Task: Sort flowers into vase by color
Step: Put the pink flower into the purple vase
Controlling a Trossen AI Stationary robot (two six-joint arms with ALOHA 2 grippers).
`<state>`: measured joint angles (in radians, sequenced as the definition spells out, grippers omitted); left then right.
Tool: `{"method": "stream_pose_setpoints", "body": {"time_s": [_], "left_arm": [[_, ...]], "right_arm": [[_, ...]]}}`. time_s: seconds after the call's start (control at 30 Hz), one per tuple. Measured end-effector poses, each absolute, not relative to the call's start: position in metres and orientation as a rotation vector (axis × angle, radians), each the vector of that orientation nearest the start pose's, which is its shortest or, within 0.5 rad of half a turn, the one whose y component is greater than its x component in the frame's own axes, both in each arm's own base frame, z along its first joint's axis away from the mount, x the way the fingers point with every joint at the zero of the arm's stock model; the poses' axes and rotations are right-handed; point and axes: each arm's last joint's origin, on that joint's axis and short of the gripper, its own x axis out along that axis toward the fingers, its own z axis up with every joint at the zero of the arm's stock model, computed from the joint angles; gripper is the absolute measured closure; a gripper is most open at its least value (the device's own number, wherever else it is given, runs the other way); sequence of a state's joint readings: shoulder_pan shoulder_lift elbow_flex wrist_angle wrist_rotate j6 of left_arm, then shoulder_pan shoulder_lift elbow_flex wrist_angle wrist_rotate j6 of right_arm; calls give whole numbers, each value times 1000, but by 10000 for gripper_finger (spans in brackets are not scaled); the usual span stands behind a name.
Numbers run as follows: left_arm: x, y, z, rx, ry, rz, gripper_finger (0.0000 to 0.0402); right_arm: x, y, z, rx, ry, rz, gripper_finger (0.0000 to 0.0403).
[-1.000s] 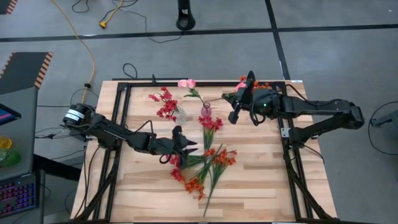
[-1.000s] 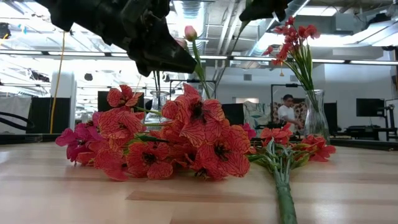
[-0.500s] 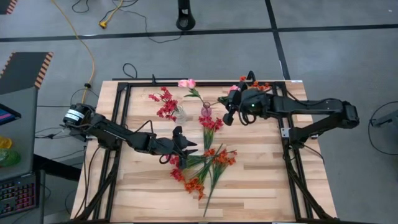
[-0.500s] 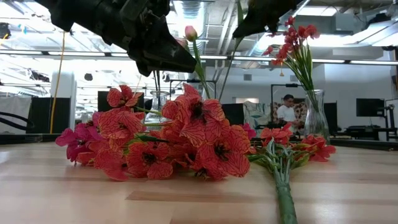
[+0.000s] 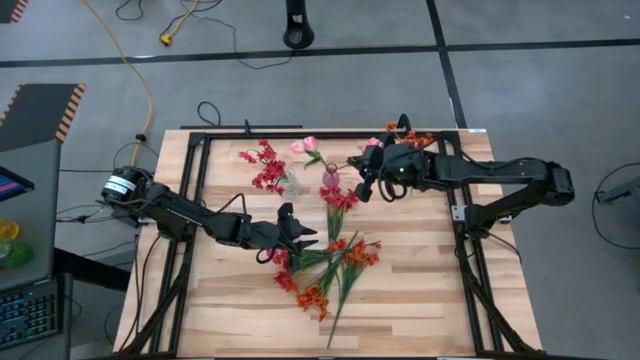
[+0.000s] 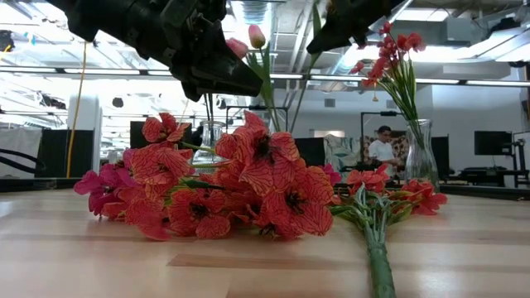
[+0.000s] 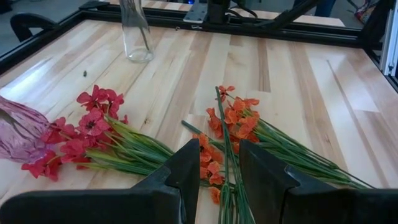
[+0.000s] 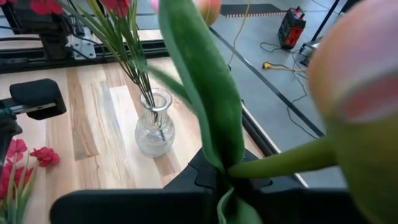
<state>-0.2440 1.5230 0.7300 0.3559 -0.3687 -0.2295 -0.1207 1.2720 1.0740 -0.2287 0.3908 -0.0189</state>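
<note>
Nearest the front edge of the table (image 5: 420, 300) lies the loose heap of flowers: orange sprigs (image 5: 318, 297) at the near end with their green stems fanning out, and red sprigs (image 7: 87, 127) beside them, blossoms spread flat on the wood. The left gripper (image 5: 296, 237) hangs low just over the left side of this heap. Its fingers (image 7: 186, 171) stand a little apart with only a narrow gap between them, and nothing is caught there; orange blossoms show on the table through the gap.

Further back, about the middle of the table, stands a small pink vase (image 5: 331, 178) with red blossoms lying just in front of it. Left of it a clear glass vase (image 5: 289, 185) holds a bunch of red flowers (image 5: 264, 165).

The right gripper (image 5: 366, 186) is up in the air just right of the pink vase. Its fingers are pinched tight on the green stem of a pale pink flower (image 5: 308, 146), whose bud is close by the gripper, on its far side.

At the far right corner more red-orange flowers (image 5: 415, 136) stand behind the right arm, in a glass vase (image 6: 420, 153) seen from table level. Beyond the table a person (image 6: 383, 149) sits in the room.
</note>
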Motion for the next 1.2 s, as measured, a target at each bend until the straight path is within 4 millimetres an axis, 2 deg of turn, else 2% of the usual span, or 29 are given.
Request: {"method": "stream_pose_setpoints", "body": {"time_s": [0.23,0.4,0.73,1.2], "left_arm": [[301,-64,195,-95,399,170,304],[301,-64,195,-96,399,170,304],[301,-64,195,-114,398,174,304],[301,-64,195,-117,395,174,304]], "right_arm": [[278,-45,330,-72,401,-502,325],[279,-45,331,-69,388,-505,289],[277,-56,331,-58,386,-545,231],[297,-67,318,-11,347,-575,221]]}}
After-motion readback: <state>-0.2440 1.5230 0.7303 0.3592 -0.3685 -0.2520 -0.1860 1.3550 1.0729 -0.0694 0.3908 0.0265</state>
